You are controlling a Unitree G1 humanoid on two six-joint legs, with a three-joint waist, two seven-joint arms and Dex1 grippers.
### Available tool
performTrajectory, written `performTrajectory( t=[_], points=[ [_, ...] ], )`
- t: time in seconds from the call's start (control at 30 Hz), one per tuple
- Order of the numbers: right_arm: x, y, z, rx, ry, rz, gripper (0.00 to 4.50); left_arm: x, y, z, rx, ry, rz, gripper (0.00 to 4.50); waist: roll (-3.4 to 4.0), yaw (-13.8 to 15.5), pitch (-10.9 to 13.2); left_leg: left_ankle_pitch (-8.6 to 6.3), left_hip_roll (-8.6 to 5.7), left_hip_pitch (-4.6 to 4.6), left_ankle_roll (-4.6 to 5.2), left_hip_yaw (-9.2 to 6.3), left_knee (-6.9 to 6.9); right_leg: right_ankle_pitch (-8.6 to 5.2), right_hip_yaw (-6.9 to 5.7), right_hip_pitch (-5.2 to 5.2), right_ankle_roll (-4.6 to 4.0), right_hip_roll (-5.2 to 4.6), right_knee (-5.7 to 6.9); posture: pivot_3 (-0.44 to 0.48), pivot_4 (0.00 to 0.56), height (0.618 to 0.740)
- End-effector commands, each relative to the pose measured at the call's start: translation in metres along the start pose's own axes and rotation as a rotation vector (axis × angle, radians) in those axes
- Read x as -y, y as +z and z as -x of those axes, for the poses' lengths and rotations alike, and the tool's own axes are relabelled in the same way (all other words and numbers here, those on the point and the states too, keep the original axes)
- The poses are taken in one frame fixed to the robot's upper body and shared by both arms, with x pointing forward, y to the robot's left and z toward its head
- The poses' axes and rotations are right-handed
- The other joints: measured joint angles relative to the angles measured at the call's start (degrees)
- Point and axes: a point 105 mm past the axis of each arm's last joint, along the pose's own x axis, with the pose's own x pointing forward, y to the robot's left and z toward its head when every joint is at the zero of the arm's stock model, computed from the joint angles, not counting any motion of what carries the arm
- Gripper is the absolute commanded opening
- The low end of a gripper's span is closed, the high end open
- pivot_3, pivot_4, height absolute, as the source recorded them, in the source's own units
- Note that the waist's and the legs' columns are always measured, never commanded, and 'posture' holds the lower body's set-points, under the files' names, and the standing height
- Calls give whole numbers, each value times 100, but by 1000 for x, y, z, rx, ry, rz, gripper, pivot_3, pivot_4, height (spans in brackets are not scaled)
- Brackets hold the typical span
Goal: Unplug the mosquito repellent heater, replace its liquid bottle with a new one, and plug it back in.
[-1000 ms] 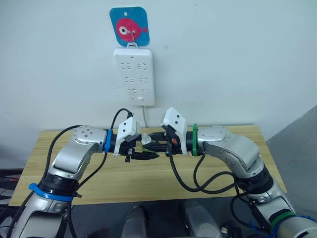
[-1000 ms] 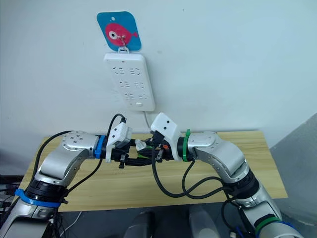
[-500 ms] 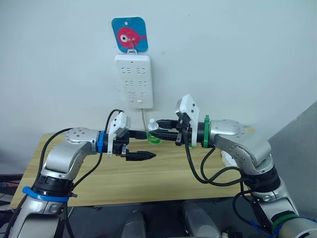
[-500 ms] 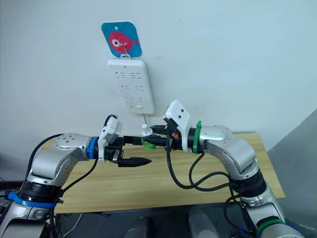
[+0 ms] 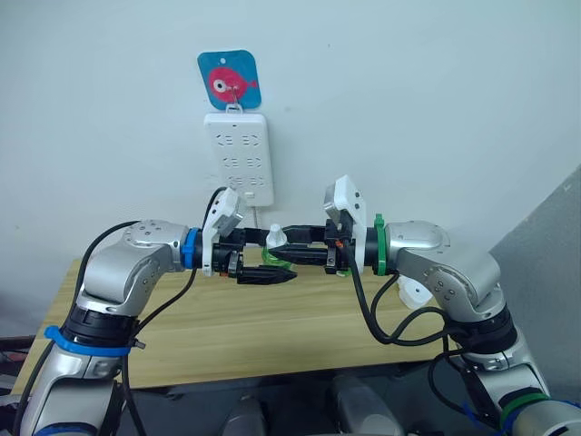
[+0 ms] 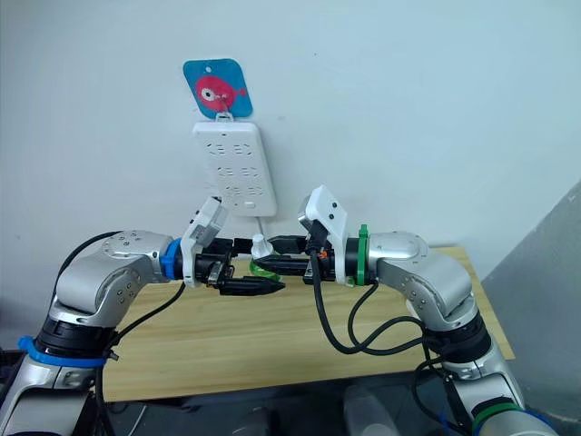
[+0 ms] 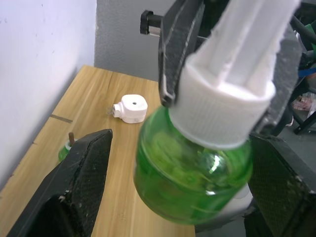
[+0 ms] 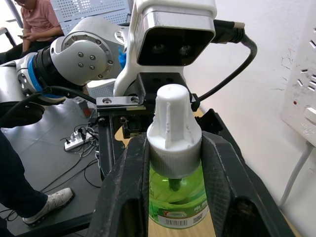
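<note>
Two arms meet in mid-air over my counter (image 5: pixel 272 327), forearms level, pincers facing. My right pincer (image 8: pixel 170 148) grasps the green bottle (image 8: pixel 175 200) by its white cap (image 8: pixel 173 123), upright; the barcode label's writing is too small to read. My left pincer (image 5: pixel 272 259) is released around it. The heater (image 7: pixel 131 108) lies on the counter, hole up, prongs sideways.
</note>
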Motion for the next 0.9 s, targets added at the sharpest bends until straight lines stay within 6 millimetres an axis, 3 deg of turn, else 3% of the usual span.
performTrajectory(
  t=[0.03, 0.27, 0.47, 0.5, 0.7, 0.9],
  points=[
    [-7, 12, 2, 41, 33, 30, 1105, 5, 8, -3, 13, -35, -34, 4123, -1, 0, -2, 0, 0, 0, 0, 0, 0, 0, 0, 0, 0, 0, 0, -167, 45, 692],
    [-8, 13, 2, 51, 38, 21, 1104, 8, 4, -4, 8, -48, -28, 2413, -1, 3, -4, 0, 1, 0, 0, 0, 1, 0, 1, 0, 0, -2, 1, -166, 50, 692],
    [-9, 16, 4, 73, 51, 18, 1104, 5, 3, -3, 15, -26, -32, 2411, -1, 4, -4, 0, 1, 0, 1, 0, 1, 0, 1, 0, -1, -2, 1, -168, 50, 692],
    [-8, 16, 4, 72, 49, 20, 1867, 4, 3, -3, 19, -18, -32, 2411, -1, 5, -5, 0, 1, 0, 1, 0, 1, 0, 1, 0, -1, -2, 1, -168, 50, 692],
    [8, 16, 11, 58, -105, 117, 3896, -5, 2, -7, 30, 50, -60, 2411, 0, 6, -7, 1, 1, 0, 1, 0, 2, 0, 1, 1, 0, -3, 2, -171, 52, 692],
    [1, 8, 7, 78, -224, 92, 3956, -19, -2, -13, 49, 167, -107, 2411, 2, 4, -38, 1, 2, -1, 2, -2, 2, 0, 2, 1, -1, -4, 5, -188, 55, 692]
  ],
)
